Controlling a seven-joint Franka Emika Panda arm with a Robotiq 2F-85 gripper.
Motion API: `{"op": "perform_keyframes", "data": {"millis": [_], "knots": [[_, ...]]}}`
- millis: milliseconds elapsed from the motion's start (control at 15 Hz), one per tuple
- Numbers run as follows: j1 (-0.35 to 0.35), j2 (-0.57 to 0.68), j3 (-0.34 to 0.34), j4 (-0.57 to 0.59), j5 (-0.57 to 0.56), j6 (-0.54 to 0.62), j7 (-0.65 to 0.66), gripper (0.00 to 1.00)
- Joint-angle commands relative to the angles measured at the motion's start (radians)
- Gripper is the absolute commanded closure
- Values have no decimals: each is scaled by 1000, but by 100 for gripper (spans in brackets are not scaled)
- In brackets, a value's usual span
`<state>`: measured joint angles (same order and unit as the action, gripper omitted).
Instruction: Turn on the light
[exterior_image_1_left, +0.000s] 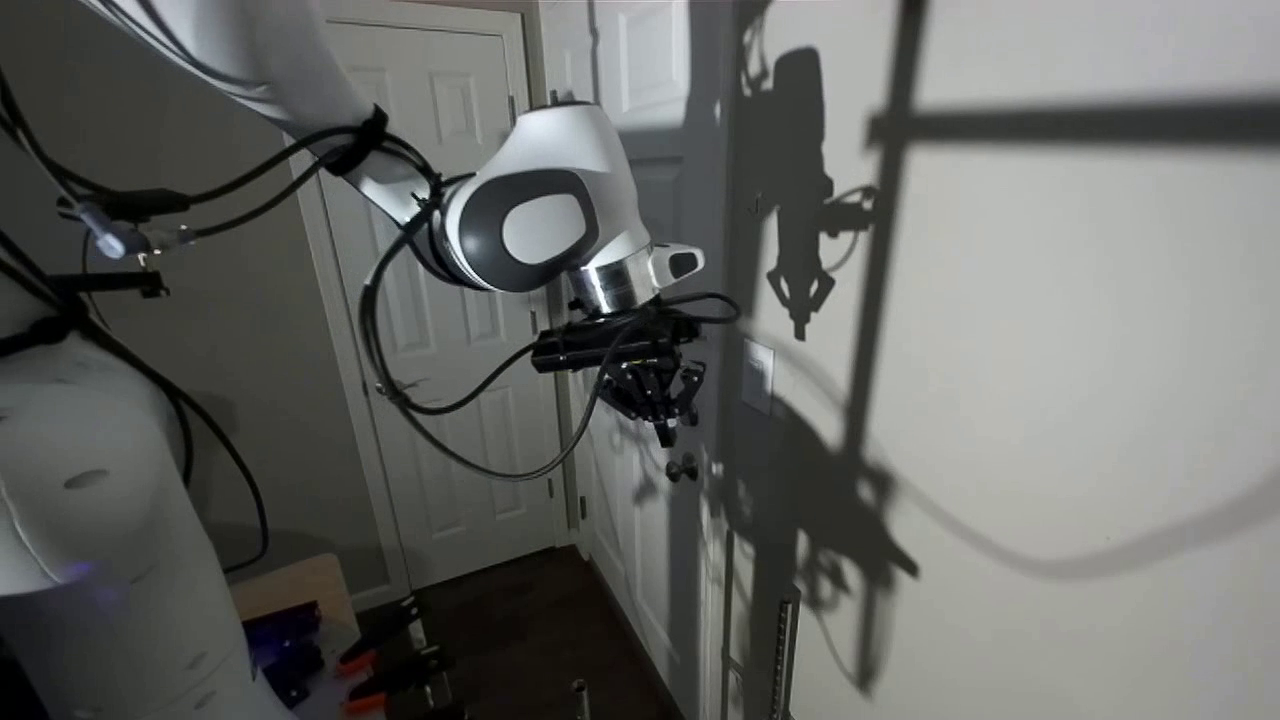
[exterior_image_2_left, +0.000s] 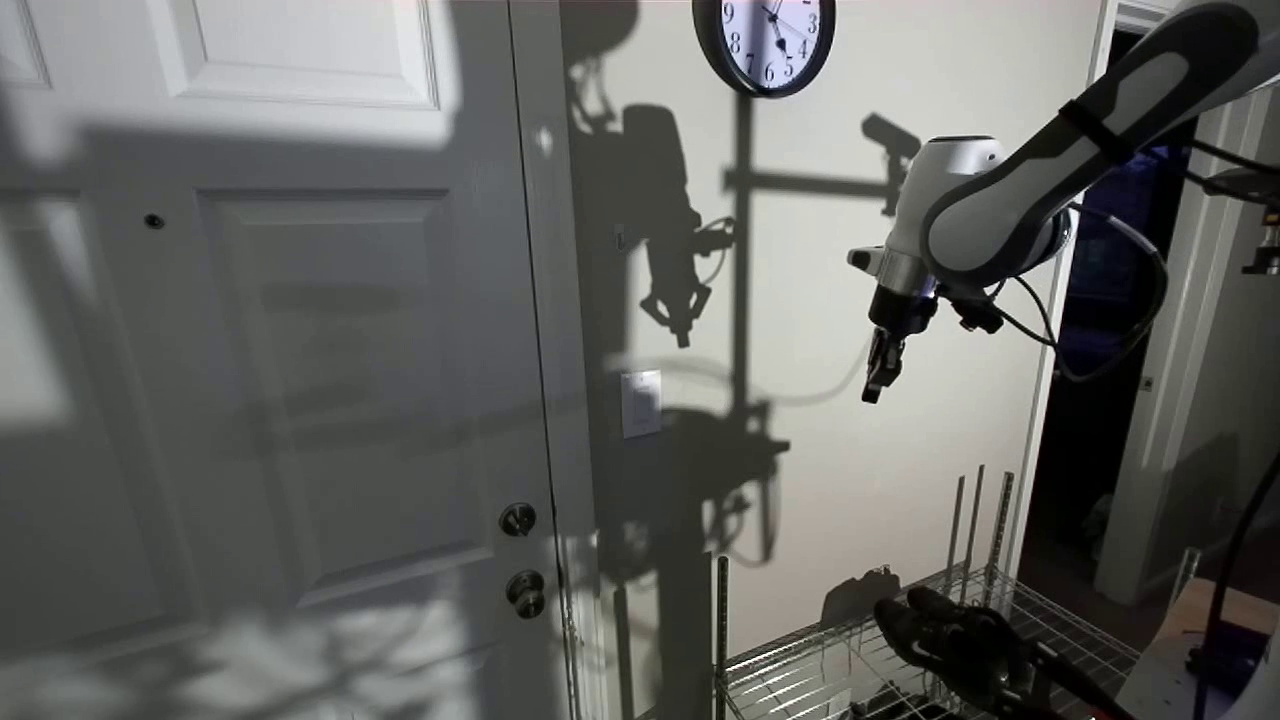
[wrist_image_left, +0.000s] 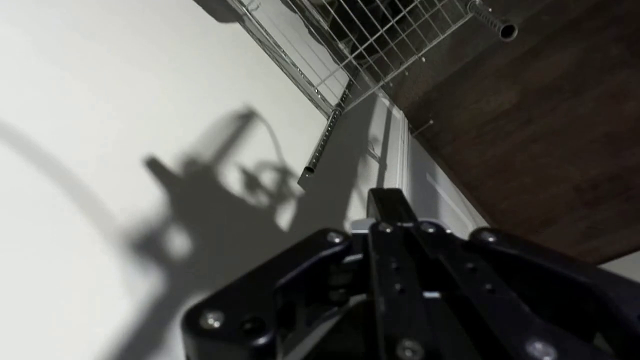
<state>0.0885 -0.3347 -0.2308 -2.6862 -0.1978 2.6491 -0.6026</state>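
Observation:
A white light switch plate (exterior_image_1_left: 758, 376) is on the pale wall beside the door frame; it also shows in an exterior view (exterior_image_2_left: 641, 404). Its paddle looks flat, and its position cannot be told. My black gripper (exterior_image_1_left: 664, 435) points down in the air, apart from the plate. In an exterior view the gripper (exterior_image_2_left: 872, 392) appears well to the right of the plate. In the wrist view the gripper's fingertips (wrist_image_left: 391, 206) are pressed together with nothing between them. The plate does not show in the wrist view.
The door (exterior_image_2_left: 330, 330) has a deadbolt (exterior_image_2_left: 517, 519) and a knob (exterior_image_2_left: 525, 594). A wire shelf (exterior_image_2_left: 780, 680) with upright metal posts stands below the arm; it shows in the wrist view (wrist_image_left: 395, 30). A clock (exterior_image_2_left: 765, 45) hangs on the wall. Cables loop around the arm.

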Motion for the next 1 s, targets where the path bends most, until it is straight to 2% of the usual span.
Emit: {"op": "perform_keyframes", "data": {"millis": [0,400,467,800,867,933], "knots": [[44,84,-9,31,144,117,-45,100],[108,174,8,70,349,220,-63,99],[143,185,-17,76,367,230,-65,100],[184,215,-31,98,429,218,-107,100],[166,198,-14,88,381,204,-44,99],[171,202,-17,91,388,204,-51,99]]}}
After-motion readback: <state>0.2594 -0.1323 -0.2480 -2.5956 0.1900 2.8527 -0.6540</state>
